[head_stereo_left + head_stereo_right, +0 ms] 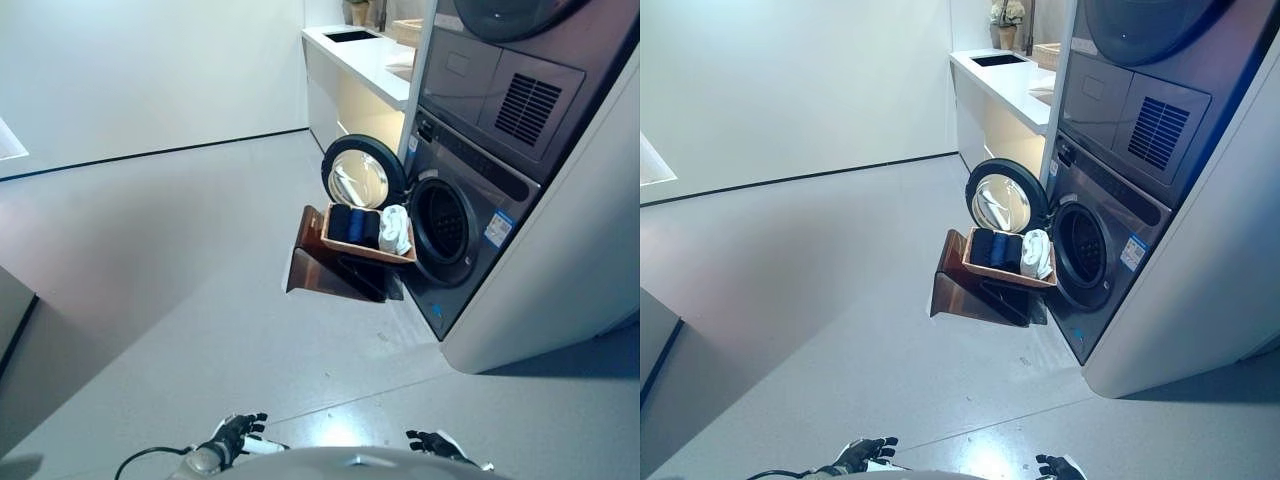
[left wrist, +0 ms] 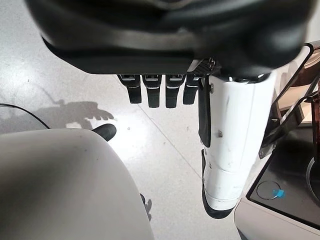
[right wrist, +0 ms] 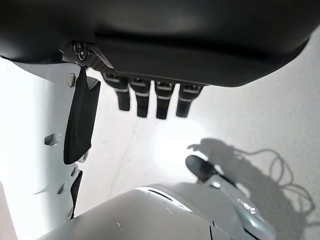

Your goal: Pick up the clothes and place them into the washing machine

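A wooden basket (image 1: 345,247) on a dark stand holds folded dark blue clothes (image 1: 352,224) and a white garment (image 1: 395,229). It stands right before the washing machine (image 1: 462,222), whose round door (image 1: 362,175) is swung open to the left of the drum opening (image 1: 441,226). Both hands hang low by my body, far from the basket. My left hand (image 1: 236,434) and right hand (image 1: 434,441) show at the lower edge. In the wrist views the left hand's fingers (image 2: 159,90) and the right hand's fingers (image 3: 149,98) are straight and hold nothing.
A dryer (image 1: 520,70) is stacked above the washer. A white counter (image 1: 365,50) with a sink runs from the back wall toward the washer. Grey floor (image 1: 180,260) spreads wide on the left between me and the basket.
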You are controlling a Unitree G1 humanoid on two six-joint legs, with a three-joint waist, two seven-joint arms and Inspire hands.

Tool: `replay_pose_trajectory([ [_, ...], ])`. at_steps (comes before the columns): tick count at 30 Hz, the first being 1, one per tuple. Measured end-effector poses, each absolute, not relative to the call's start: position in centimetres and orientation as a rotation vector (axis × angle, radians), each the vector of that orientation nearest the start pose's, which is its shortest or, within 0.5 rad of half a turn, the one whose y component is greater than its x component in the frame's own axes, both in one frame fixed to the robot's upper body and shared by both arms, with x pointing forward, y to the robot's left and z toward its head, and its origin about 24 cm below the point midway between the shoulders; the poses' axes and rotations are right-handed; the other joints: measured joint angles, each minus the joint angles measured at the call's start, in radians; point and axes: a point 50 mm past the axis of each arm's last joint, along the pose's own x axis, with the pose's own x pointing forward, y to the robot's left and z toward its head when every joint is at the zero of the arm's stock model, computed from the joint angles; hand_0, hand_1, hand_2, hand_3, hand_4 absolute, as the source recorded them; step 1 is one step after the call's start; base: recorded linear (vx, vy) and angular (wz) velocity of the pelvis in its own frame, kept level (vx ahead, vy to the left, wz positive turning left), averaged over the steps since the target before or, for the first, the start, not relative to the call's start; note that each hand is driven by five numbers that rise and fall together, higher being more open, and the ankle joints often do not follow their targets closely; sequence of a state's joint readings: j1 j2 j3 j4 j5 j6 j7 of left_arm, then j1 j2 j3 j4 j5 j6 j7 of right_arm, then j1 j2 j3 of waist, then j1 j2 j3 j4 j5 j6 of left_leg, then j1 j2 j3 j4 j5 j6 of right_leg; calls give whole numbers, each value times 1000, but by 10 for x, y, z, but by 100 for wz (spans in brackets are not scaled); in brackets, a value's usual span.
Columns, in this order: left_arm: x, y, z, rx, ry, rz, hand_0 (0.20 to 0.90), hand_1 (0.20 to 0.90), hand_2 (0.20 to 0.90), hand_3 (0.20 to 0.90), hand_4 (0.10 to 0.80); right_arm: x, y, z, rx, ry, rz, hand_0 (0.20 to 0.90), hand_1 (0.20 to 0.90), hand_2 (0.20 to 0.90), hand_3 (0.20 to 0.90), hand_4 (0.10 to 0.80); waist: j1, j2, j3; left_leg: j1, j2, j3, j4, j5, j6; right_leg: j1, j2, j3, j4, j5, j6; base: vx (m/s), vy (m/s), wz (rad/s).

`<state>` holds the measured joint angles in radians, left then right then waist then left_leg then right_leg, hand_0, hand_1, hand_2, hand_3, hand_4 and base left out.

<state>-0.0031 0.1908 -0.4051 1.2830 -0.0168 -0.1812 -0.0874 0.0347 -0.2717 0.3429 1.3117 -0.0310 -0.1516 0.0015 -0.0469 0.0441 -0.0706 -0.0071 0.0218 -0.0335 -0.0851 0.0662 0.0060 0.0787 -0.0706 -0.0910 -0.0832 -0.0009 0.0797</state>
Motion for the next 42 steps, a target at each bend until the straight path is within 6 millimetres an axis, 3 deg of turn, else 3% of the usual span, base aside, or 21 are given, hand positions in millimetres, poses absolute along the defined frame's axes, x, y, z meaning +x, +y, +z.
replay_pose_trajectory([
  [33, 86, 187, -168, 334, 1140, -325, 900, 900, 900, 900, 800, 65, -232, -165, -453, 1223, 171, 900, 900, 900, 900, 800, 0, -1, 0, 0, 0, 6, 0, -1, 0, -2, 0, 3, 0, 0, 0, 0, 0, 0],
  [42, 86, 188, -168, 332, 1139, -321, 900, 900, 900, 900, 800, 67, -232, -165, -455, 1219, 171, 900, 900, 900, 900, 800, 0, -2, 0, -2, 0, 27, 5, -6, 2, -23, 0, 28, 11, -2, -1, -4, 25, -6],
])
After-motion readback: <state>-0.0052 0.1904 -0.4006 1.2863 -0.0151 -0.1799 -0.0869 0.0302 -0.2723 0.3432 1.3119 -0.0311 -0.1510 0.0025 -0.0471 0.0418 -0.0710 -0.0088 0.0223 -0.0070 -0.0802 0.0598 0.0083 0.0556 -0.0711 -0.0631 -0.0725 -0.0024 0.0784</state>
